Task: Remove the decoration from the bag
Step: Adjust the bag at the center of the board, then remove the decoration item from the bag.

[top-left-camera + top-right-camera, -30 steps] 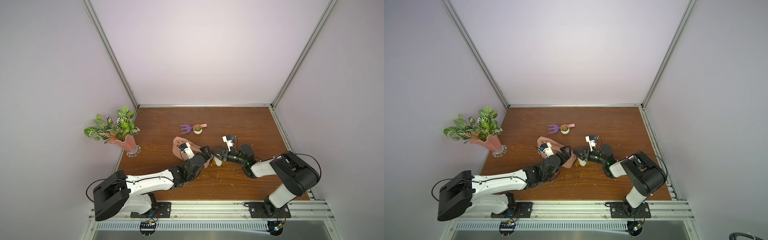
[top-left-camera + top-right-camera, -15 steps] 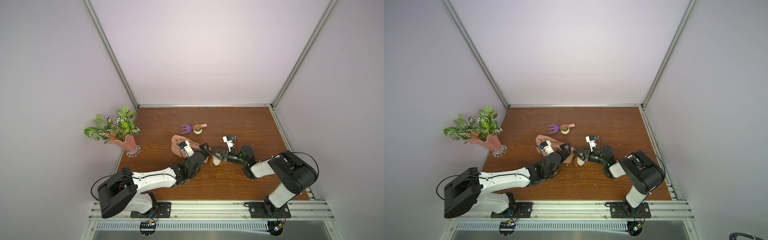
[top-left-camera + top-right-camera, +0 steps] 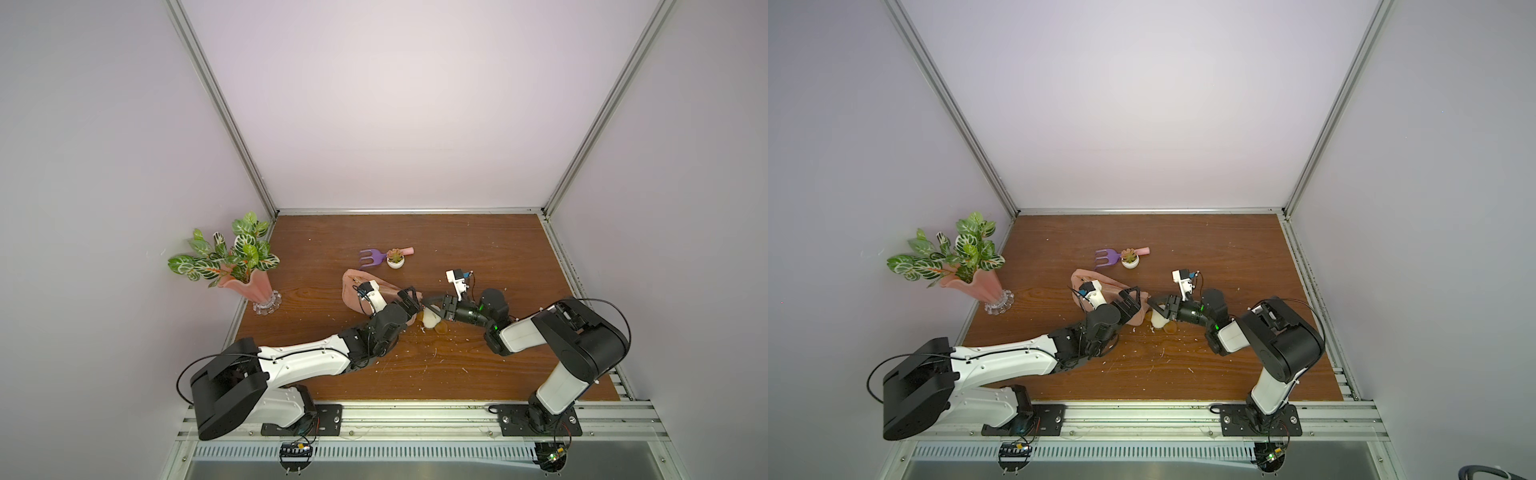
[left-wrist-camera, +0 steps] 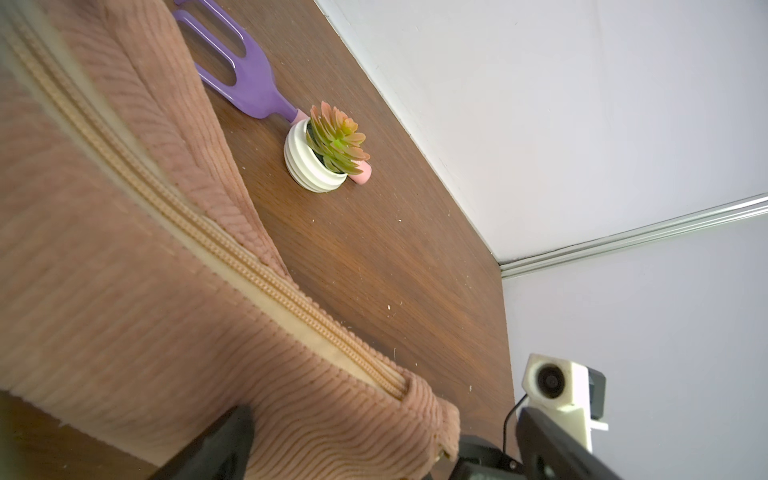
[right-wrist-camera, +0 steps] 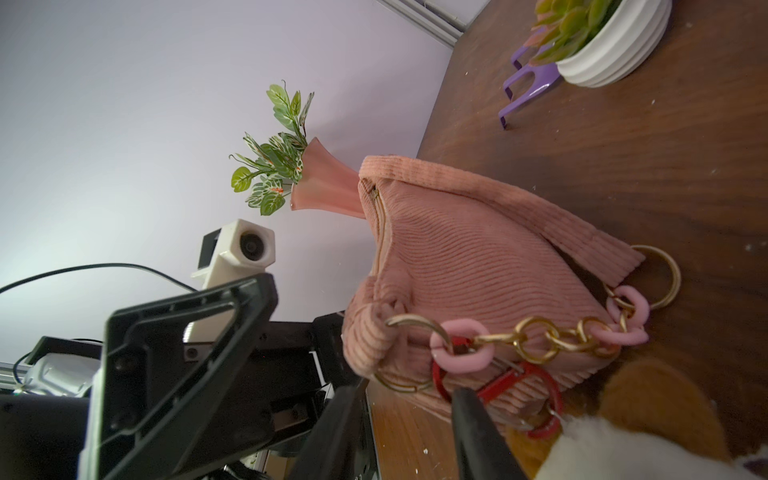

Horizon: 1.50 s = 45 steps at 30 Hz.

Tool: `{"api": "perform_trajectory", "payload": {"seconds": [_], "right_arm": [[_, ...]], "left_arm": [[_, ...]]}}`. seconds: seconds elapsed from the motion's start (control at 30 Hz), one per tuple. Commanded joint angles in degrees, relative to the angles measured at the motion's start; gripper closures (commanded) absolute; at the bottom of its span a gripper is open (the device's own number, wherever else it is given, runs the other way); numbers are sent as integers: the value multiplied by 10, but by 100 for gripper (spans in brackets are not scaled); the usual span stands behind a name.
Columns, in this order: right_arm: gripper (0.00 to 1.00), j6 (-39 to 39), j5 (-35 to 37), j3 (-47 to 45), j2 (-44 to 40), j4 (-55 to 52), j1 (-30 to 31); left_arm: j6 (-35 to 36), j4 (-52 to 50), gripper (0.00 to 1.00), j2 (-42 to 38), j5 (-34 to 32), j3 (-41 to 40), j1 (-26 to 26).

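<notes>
soft even light, blurred wrist-view edges

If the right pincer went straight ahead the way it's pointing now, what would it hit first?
Probably the red clasp on the chain, just ahead of the right pincer, then the bag behind it; depth is hard to judge.

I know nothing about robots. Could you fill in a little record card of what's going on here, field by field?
Job: take the decoration off the bag
Link: red clip hooked into the bag's chain, decoration not yet off
Left gripper: open, straddling the bag's end
Right gripper: open, tips at the red clip
Bystanders: potted succulent, purple rake, pink vase of leaves
</notes>
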Motion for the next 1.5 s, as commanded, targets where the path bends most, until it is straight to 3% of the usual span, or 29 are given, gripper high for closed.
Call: {"api": "perform_trajectory", "payload": {"seconds": [0.0, 0.3, 0.6, 0.73, 1.1, 1.3, 1.47], "right_arm": [[57, -10, -4, 23, 0, 15, -10], [56, -12, -12, 44, 29, 21, -14], [56, 36, -28, 29, 64, 110, -15], [52, 29, -31, 6, 47, 118, -15], [50, -159, 7, 21, -58, -143, -11], [50, -323, 78, 73, -100, -332, 17], [50, -404, 134, 78, -110, -359, 35]], "left_arm": [[12, -39, 1, -23, 24, 0, 7], [11, -22, 1, -38, 77, 8, -1], [6, -1, 1, -19, 74, 20, -21], [8, 3, 1, -12, 76, 23, -22], [-11, 5, 1, -10, 79, 27, -22], [-106, -14, 0, -6, 93, 25, -22], [-171, -8, 2, 2, 96, 26, -33]]}}
